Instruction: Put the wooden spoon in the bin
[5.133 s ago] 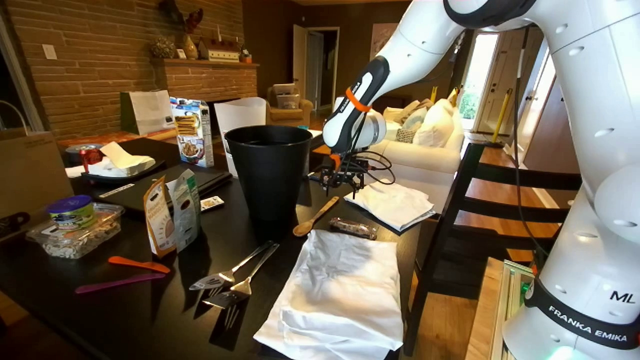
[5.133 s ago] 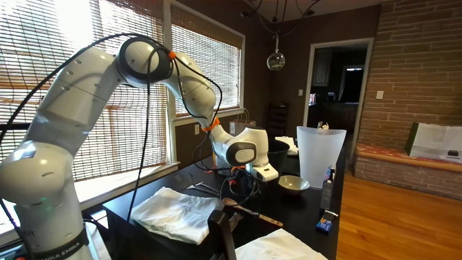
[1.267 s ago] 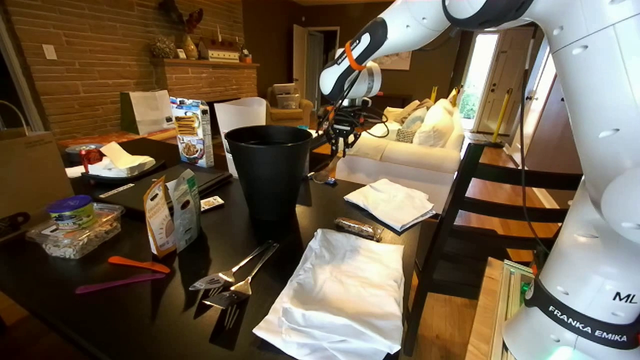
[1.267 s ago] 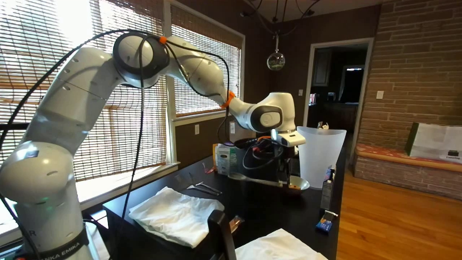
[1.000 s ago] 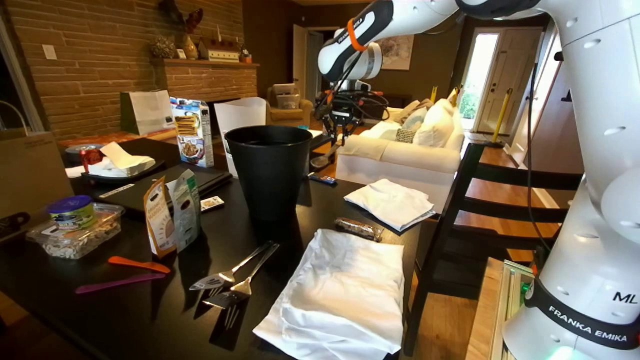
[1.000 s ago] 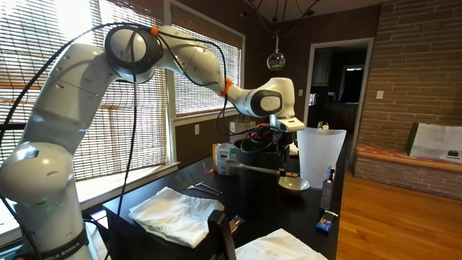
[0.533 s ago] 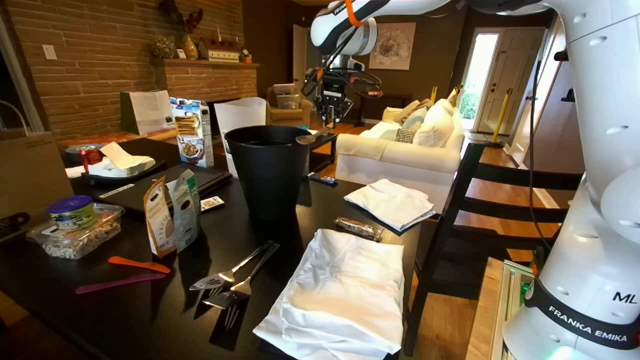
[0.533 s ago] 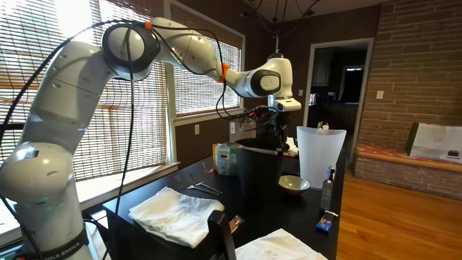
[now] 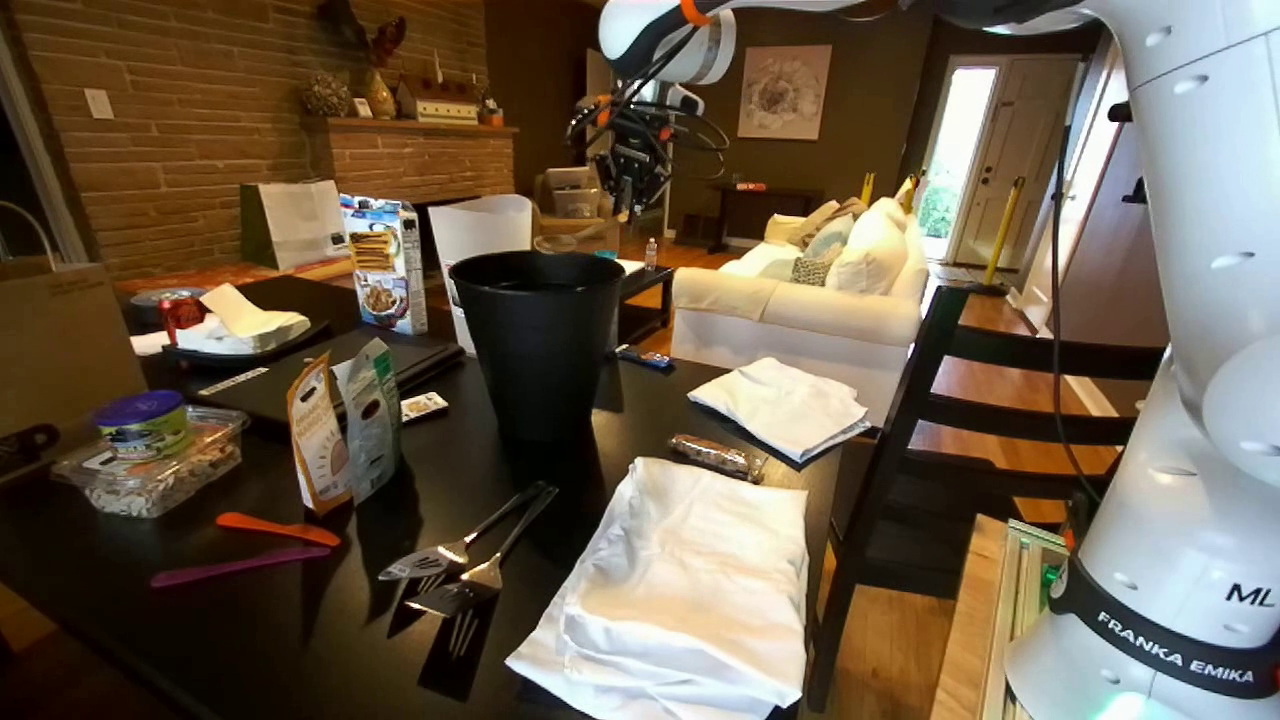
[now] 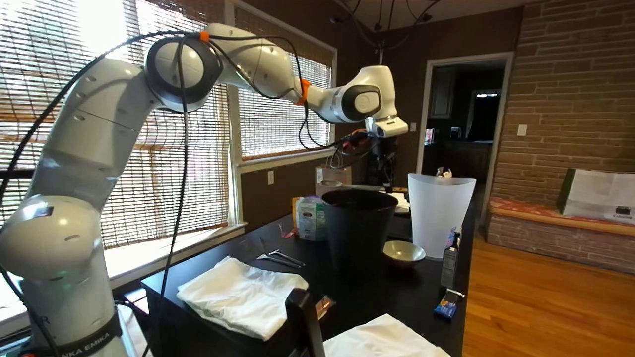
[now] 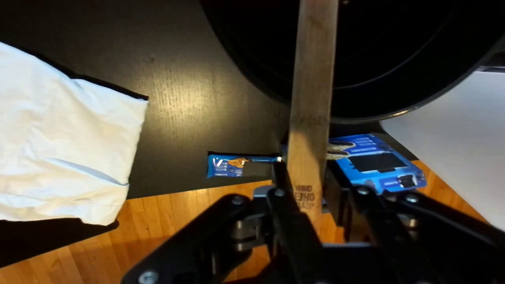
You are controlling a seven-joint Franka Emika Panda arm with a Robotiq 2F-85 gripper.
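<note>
Pinching the wooden spoon (image 11: 311,106) by its handle, the jaws look snug in the wrist view. Compared with 0.5 s ago, the spoon's higher: its head was roughly level with the rim of the bin (image 9: 540,350), now it's just above in both exterior views, handle crossing over the rim. So imo the lift's done, but dropping now might tip it onto the surface (image 11: 185,110).

Shows light brown with dark print on the wooden spoon (image 11: 310,110), plain black on the bin (image 9: 540,350), purple on the tub lid (image 9: 139,408).
</note>
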